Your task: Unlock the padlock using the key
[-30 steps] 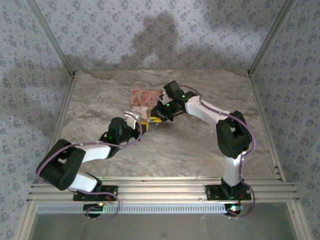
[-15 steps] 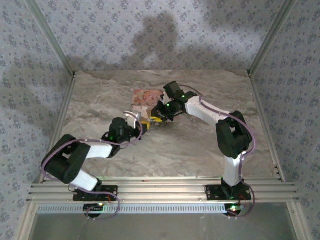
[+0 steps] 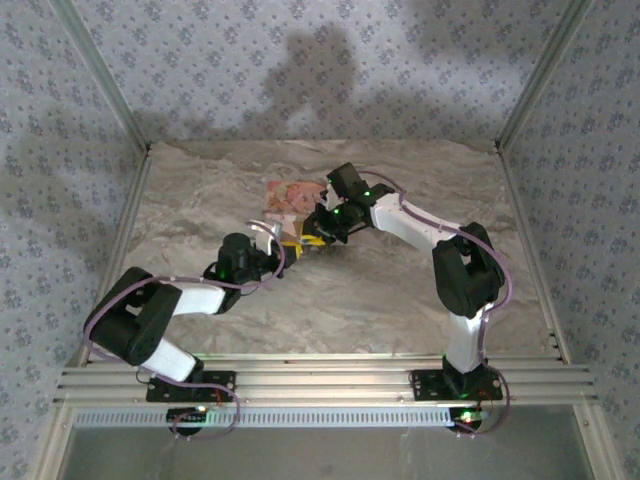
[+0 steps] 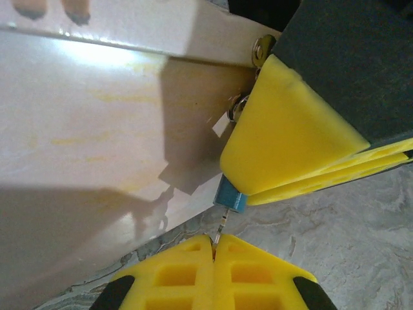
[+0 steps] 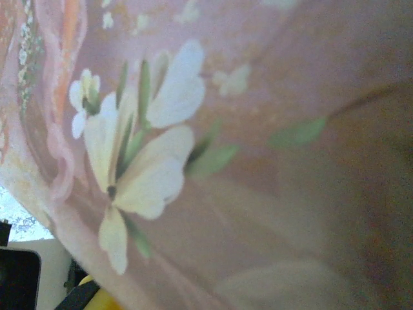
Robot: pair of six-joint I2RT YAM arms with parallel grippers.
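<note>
Your left claw is clenched. In its wrist view, the two yellow pads meet at a seam and pinch the thin metal end of the key. The padlock's blue body stands just above the pads, at the lower corner of the right claw's yellow fingers.

The padlock is off the marbled surface, just beside the pink box, whose pale side fills the left of that view. Two small metal parts show where the right claw meets the box (whether they are the shackle, you cannot tell from here).

Your right claw is closed on the padlock, and its dark body lies along the upper right side of its yellow fingers in the left wrist view.

From above, both arms meet near the middle of the surface. The left claw comes in from the near left and the right claw from the far right, with the blue padlock between them. The pink box is just behind.

Your right wrist camera is close against the box lid, with its cream flowers and green leaves.
</note>
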